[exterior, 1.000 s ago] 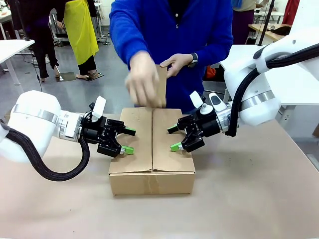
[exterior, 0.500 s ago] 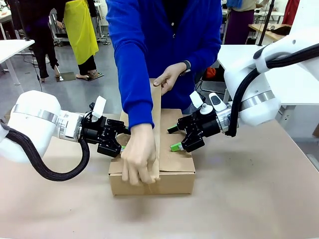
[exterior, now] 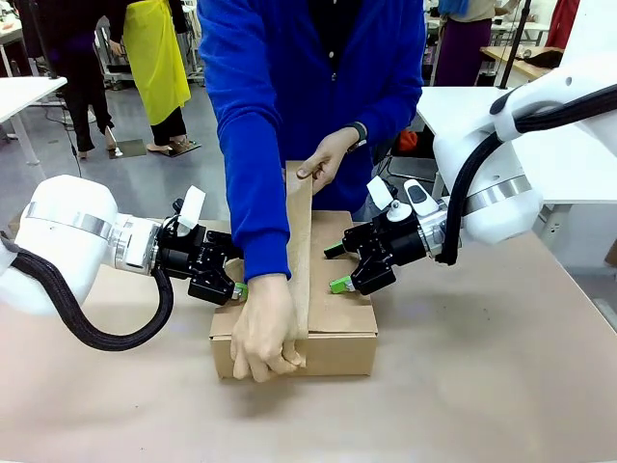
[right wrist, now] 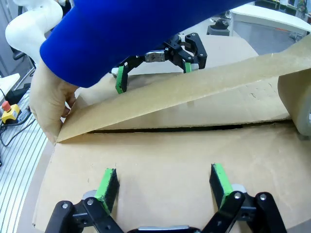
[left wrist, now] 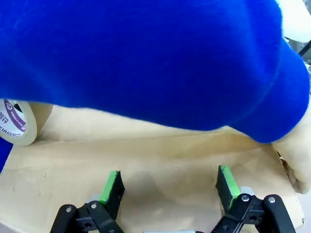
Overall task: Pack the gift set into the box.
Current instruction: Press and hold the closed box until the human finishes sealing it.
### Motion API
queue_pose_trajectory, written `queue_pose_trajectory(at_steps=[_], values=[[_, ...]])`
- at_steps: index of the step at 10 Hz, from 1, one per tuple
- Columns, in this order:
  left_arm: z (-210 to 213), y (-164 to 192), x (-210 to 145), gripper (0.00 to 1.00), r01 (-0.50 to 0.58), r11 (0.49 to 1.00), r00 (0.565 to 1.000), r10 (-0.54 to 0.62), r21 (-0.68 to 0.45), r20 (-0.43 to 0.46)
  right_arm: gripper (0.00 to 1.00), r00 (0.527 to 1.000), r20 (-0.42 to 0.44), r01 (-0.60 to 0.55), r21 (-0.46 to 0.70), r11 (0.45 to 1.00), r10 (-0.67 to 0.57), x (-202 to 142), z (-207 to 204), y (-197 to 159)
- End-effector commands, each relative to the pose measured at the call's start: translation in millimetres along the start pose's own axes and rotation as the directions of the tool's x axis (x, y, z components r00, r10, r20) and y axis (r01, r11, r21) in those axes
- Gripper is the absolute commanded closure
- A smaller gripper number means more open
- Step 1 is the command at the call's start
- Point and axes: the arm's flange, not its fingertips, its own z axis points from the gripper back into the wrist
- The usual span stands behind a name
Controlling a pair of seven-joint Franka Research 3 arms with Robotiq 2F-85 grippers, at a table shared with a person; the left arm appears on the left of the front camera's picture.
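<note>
I am seeing my left gripper (exterior: pixel 234 286) and right gripper (exterior: pixel 336 268) both spread wide, pads resting on the closed flaps of the box (exterior: pixel 337 333), unmoved since a second ago. What is changing is the person: one hand (exterior: pixel 262 333) has come down to the box's near edge, pinning brown tape (exterior: pixel 300 241) there, while the other hand (exterior: pixel 326 159) is holding the roll high. The box is sitting mid-table (exterior: pixel 482 367), flaps shut, plain brown.

Two white robot arms reach inward — left gripper (exterior: pixel 234 280) and right gripper (exterior: pixel 335 268) both spread wide, holding nothing.
</note>
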Motion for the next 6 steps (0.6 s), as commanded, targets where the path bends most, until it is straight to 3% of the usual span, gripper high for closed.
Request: queue_pose_trajectory(at_steps=[1,6], values=[[1.0,-1.8,-1.4,0.0,0.008,1.0,1.0,-0.008,-0.004,0.008,0.0,1.0,0.006,0.001,-0.006,1.0,-0.001,-0.5,-1.5,0.3],[1.0,-1.8,-1.4,0.0,0.008,1.0,1.0,-0.008,-0.004,0.008,0.0,1.0,0.006,0.001,-0.006,1.0,-0.001,-0.5,-1.5,0.3]])
